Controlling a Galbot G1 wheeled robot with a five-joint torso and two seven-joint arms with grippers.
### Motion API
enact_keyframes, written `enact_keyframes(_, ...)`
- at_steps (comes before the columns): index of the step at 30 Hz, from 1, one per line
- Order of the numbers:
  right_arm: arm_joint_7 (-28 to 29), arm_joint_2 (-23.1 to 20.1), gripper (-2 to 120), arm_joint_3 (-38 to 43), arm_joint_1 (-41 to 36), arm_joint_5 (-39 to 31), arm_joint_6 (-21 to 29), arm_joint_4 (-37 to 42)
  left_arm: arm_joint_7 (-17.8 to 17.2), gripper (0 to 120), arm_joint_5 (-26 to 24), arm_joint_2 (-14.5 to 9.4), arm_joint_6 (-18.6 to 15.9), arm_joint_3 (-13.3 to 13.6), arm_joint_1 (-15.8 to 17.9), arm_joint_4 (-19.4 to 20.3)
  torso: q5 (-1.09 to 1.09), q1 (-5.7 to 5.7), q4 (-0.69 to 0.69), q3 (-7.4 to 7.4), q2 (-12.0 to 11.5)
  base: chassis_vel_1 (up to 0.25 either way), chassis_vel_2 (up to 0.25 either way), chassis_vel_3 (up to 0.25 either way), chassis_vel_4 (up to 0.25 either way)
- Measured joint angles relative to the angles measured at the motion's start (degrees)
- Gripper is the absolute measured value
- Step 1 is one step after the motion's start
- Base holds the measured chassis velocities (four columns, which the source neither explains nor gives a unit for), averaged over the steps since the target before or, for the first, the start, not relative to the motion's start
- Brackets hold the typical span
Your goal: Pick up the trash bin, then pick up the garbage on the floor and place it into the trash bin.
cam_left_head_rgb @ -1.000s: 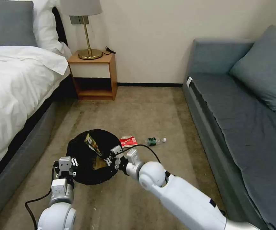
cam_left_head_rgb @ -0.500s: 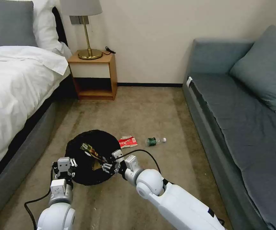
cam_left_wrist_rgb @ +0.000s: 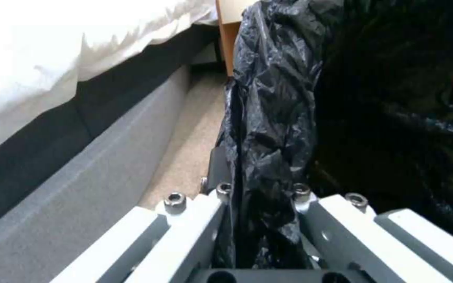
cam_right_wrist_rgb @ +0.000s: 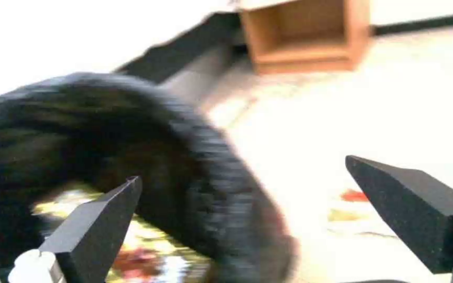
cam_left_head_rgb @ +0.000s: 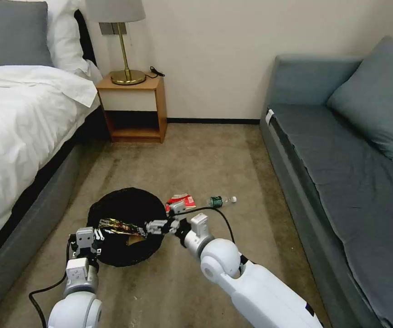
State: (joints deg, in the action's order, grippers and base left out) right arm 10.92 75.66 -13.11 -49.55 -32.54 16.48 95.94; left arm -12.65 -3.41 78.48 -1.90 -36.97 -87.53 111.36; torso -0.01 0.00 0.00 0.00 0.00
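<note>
Bin left-clamped; red wrapper, bottle beside.

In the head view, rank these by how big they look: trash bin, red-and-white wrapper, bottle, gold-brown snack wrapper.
1. trash bin, held at its rim by the left gripper
2. gold-brown snack wrapper, lying in the bin
3. red-and-white wrapper and bottle: too alike to rank, and the open right gripper covers part of the wrapper.

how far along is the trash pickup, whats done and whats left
Done: the left pincer is shut on the rim of the trash bin, and a gold-brown snack wrapper lies across the bin's mouth, with a brown piece under it. In hand: nothing; the right pincer is open at the bin's right rim. Left: the red-and-white wrapper and the bottle, both on the carpet.
</note>
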Motion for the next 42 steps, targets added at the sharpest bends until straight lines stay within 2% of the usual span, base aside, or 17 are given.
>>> enact_keyframes(3, 3.3, 0.7, 100, 0.7, 0.4, 1.0, 0.3, -4.9, -0.2, 1, 0.0, 0.1, 0.3, -0.1, 0.2, -0.1, 0.01, 0.00, 0.00, 0.00, 0.0, 0.000, 0.000, 0.000, 0.000)
enact_keyframes(7, 4.8, 1.3, 100, 1.3, 0.9, 2.3, 1.1, -9.3, -0.2, 1, -0.1, 0.0, 0.3, -0.4, 0.1, -0.1, 0.01, 0.00, 0.00, 0.00, 0.0, 0.000, 0.000, 0.000, 0.000)
enact_keyframes(16, 9.3, 2.2, 100, 2.1, 1.8, 3.2, 5.5, -13.5, -0.3, 1, -0.1, -0.2, 0.3, -1.1, -0.4, -0.1, 0.00, 0.00, 0.01, 0.00, 0.0, 0.000, 0.000, 0.000, 0.000)
enact_keyframes(30, 8.4, 1.7, 100, 2.7, 2.0, 2.8, 3.9, -14.8, -0.3, 1, -0.2, 0.0, 0.3, -1.1, -0.6, 0.0, 0.01, 0.00, 0.00, 0.00, 0.0, 0.000, 0.000, 0.000, 0.000)
enact_keyframes(40, 7.9, 1.7, 100, 2.7, 2.1, 3.0, 3.1, -15.4, -0.3, 1, -0.2, 0.1, 0.4, -1.1, -0.6, 0.1, 0.02, 0.00, 0.00, 0.01, 0.0, -0.121, 0.120, 0.130, -0.121)
enact_keyframes(42, 7.7, 1.7, 100, 2.6, 2.1, 3.2, 2.9, -15.5, -0.3, 1, -0.1, 0.2, 0.4, -1.0, -0.6, -0.1, -0.03, 0.00, 0.00, 0.01, 0.0, -0.147, 0.132, 0.146, -0.153)
